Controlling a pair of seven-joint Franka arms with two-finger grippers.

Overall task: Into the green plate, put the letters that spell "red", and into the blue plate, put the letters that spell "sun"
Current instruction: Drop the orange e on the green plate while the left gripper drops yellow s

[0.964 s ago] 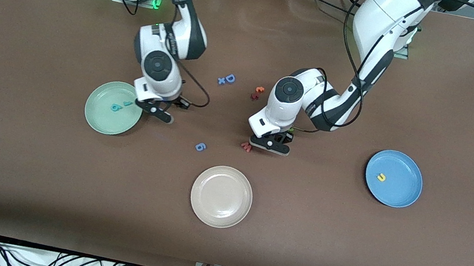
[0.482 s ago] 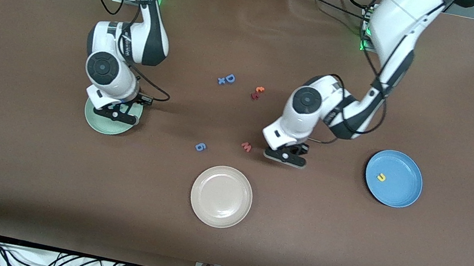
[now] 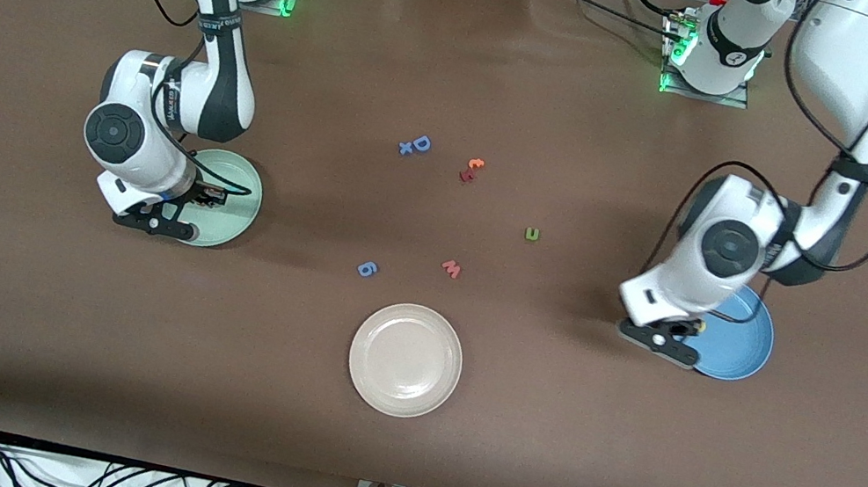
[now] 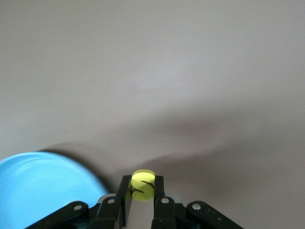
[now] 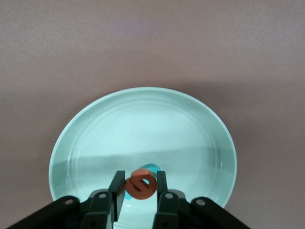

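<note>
Both grippers hang over plate rims in the front view. Coming from its base at the table's top edge, the right gripper is over the rim of the green plate nearest the front camera, toward the right arm's end of the table. Its fingers cannot be made out from here. The left gripper hangs over the rim of the blue plate, toward the middle of the table. Between the arms, a green "n" lies on the bare table, well apart from both plates. A pink "w" and a blue "g"-like letter lie nearer the front camera, just above the cream-white plate. A blue capital "D" and a small red-orange pair of letters lie nearer the table's top edge.

From the left wrist view, the left gripper pinches a yellow "s" between its two fingers, pressed against both sides of the letter. It hangs over bare table just beside the blue plate.

From the right wrist view, the right gripper holds an orange "e" between its fingers, above the inside of the green plate. A bit of a teal letter shows in the plate, mostly hidden by the "e".
</note>
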